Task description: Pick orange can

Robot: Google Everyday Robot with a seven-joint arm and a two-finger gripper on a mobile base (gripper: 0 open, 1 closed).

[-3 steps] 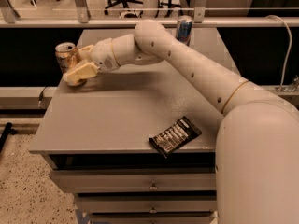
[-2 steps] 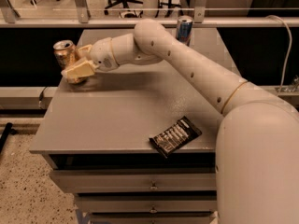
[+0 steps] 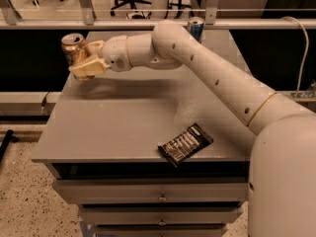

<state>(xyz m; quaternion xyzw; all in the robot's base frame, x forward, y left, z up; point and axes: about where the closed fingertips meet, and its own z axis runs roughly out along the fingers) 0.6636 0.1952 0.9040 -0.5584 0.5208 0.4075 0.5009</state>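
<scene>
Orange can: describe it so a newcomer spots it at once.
Start at the grey table, far-left corner, where the arm's tool sits. The orange can is clasped in that tool. It is gold-orange with a silver top, unlike the blue can at the far edge.

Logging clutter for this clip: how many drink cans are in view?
2. The orange can is held in the claw at the table's far-left corner; a blue-and-silver can stands at the far edge, partly hidden behind the arm.
</scene>
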